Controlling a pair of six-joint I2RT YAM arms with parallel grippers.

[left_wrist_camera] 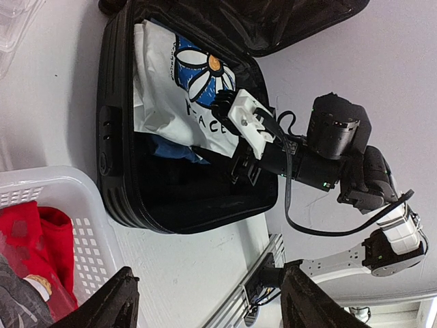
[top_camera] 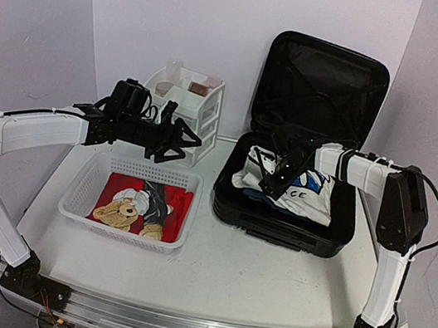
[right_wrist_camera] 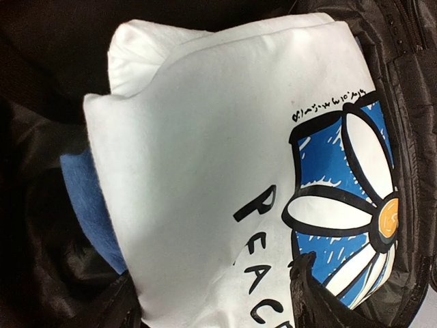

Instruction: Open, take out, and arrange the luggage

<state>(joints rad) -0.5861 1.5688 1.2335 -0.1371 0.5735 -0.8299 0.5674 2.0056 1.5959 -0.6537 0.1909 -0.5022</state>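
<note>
The black hard-shell luggage [top_camera: 276, 224] lies open at the right, its lid [top_camera: 320, 84] standing against the back wall. Inside lies a folded white T-shirt [top_camera: 315, 195] with a blue flower and the word PEACE, on top of a blue cloth [right_wrist_camera: 85, 198]. My right gripper [top_camera: 274, 173] is open just above the shirt [right_wrist_camera: 205, 157], one finger at each side of its near edge. My left gripper [top_camera: 182, 143] is open and empty, held above the far side of the white mesh basket [top_camera: 84, 192] and pointing towards the luggage [left_wrist_camera: 171, 198].
The basket holds a red cloth [top_camera: 174, 203] and a teddy bear [top_camera: 118, 213]. A small white drawer unit [top_camera: 203, 111] stands behind the basket, close to my left gripper. The table's front edge carries a metal rail [top_camera: 175, 325].
</note>
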